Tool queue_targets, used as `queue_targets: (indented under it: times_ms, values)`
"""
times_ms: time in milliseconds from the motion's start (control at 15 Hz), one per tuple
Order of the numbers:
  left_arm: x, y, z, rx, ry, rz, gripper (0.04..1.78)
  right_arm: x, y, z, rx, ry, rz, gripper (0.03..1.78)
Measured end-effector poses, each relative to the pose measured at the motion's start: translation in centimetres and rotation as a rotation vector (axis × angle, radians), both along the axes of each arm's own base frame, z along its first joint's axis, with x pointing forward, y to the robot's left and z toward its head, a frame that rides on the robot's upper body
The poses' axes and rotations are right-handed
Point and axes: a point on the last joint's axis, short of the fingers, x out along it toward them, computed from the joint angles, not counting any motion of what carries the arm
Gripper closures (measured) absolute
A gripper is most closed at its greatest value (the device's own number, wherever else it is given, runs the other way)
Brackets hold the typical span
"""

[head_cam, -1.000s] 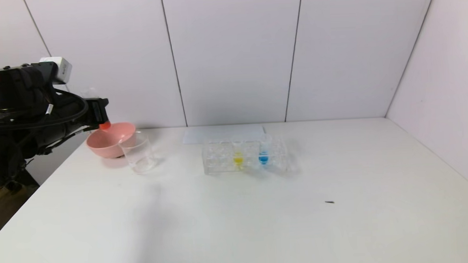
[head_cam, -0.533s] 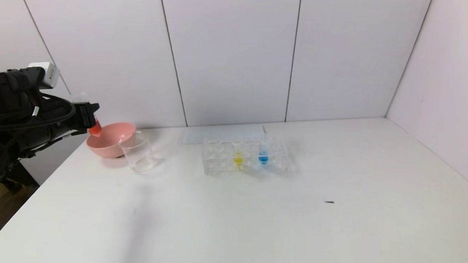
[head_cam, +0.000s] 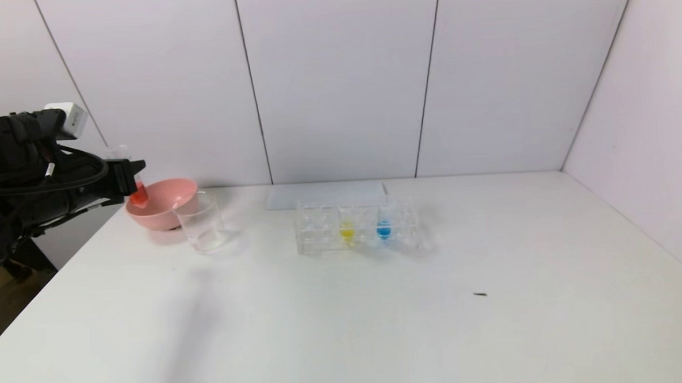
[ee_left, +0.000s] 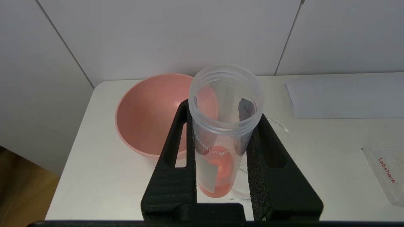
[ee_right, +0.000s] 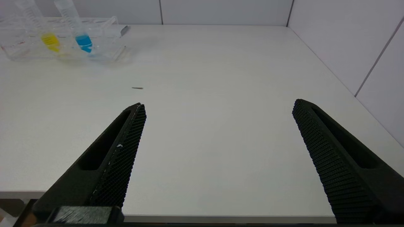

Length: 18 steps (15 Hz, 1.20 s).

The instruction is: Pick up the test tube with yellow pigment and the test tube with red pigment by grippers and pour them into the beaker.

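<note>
Over at the far left corner of the worktop [head_cam: 347, 329], the left gripper [head_cam: 126, 176] hangs in the air just above the near rim of a pink bowl [head_cam: 166, 208], its black jaws clamped on the test tube with red pigment [ee_left: 221, 138]; the tube stands nearly upright, open mouth up, red-orange liquid pooled in its round tip; the beaker [head_cam: 202, 223] stands just to the right of the bowl, touching or nearly touching it, and in the left wrist view only part of its clear rim shows past the gripper, so its contents are hard to make out; a clear rack [head_cam: 357, 225] sits well apart toward the middle of the worktop, holding the test tube with yellow pigment [head_cam: 347, 221] and, beside it, a tube with blue liquid [head_cam: 383, 219]; a flat white sheet [head_cam: 325, 195] lies behind the rack against the wall; a small dark speck [head_cam: 480, 294] rests on the open surface to the right; the near and right stretches of the worktop lie bare out to their edges; the left arm's body is cut off at the left of the head view; the right gripper [ee_right: 217, 132] appears only in its own wrist view, jaws spread wide apart, low over the near edge of the worktop, well away from the rack
</note>
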Motion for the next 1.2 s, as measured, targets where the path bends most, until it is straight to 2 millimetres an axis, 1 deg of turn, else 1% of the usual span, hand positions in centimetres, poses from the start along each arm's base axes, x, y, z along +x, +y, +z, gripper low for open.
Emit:
queue_targets:
  times_ms: [333, 667, 933, 1200]
  values:
    - [0.3, 0.5, -0.7, 0.048, 0.048, 0.003, 1.36, 0.0, 0.0, 0.0, 0.0, 0.0, 0.001, 0.11]
    - [0.7, 0.9, -0.8, 0.171, 0.12, -0.023, 1.36, 0.0, 0.0, 0.0, 0.0, 0.0, 0.0, 0.11]
    - [0.6, 1.3, -0.5, 0.225, 0.175, -0.143, 1.36, 0.0, 0.0, 0.0, 0.0, 0.0, 0.0, 0.11]
    - [0.6, 1.4, -0.2, 0.267, 0.193, -0.166, 1.36, 0.0, 0.0, 0.0, 0.0, 0.0, 0.001, 0.11]
